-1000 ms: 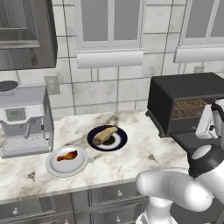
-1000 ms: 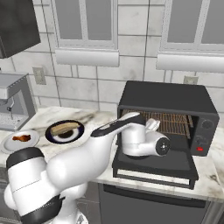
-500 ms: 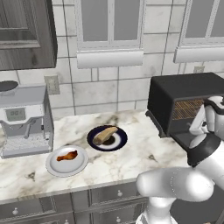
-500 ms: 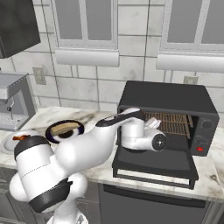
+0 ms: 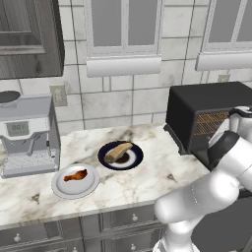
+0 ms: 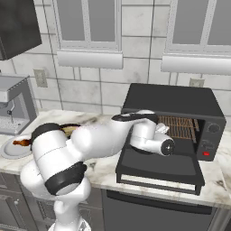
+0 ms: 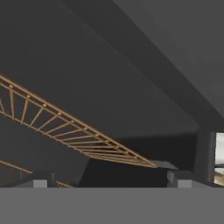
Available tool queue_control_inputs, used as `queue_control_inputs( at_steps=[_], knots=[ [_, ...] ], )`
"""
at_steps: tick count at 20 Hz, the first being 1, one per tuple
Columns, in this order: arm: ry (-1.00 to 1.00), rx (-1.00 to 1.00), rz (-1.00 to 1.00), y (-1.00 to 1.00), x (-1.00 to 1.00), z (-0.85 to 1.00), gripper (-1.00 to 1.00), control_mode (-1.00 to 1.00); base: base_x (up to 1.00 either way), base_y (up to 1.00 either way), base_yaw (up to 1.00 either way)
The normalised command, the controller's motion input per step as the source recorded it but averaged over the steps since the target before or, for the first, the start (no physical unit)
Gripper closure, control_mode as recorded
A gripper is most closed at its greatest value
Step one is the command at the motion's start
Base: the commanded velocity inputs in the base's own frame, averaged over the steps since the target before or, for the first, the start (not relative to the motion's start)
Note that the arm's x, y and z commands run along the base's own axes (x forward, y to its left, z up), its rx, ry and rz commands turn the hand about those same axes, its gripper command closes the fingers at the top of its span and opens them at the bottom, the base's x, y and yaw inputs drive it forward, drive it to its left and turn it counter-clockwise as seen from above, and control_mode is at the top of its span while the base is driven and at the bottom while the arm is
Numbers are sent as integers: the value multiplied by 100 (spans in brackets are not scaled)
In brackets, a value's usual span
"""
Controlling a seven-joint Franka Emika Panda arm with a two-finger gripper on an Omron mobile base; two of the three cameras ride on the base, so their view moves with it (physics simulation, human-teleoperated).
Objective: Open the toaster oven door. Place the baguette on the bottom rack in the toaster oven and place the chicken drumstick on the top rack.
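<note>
The black toaster oven stands at the counter's right end, also seen in the left base view. Its door is folded down flat. My hand hovers over the door at the oven's mouth. In the hand view my gripper is open with nothing between its fingertips, looking into the dark cavity. The top rack crosses that view, and the bottom rack peeks in at the lower left. The baguette lies on a dark plate. The chicken drumstick lies on a white plate.
A silver-grey coffee machine stands at the counter's left end against the tiled wall. The open door juts out towards the counter's front edge. My arm's white links span the counter between the plates and the oven.
My elbow and upper arm have swung while the hand stays at the oven's mouth, slightly higher. The gripper stays open. The door, baguette and drumstick have not moved.
</note>
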Motion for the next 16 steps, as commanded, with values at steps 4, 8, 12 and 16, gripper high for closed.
queue_control_inputs(
  at_steps=[4, 8, 12, 16],
  knots=[
    [0, 7, 0, -5, 29, -39, -100, -100, 0, 0, 0],
    [-2, 0, 0, 0, 28, -30, -100, -100, 0, 0, 0],
    [-8, 0, 0, 0, 31, -20, -100, -100, 0, 0, 0],
    [-6, 0, 0, 0, 39, -15, -100, -100, 0, 0, 0]
  ],
)
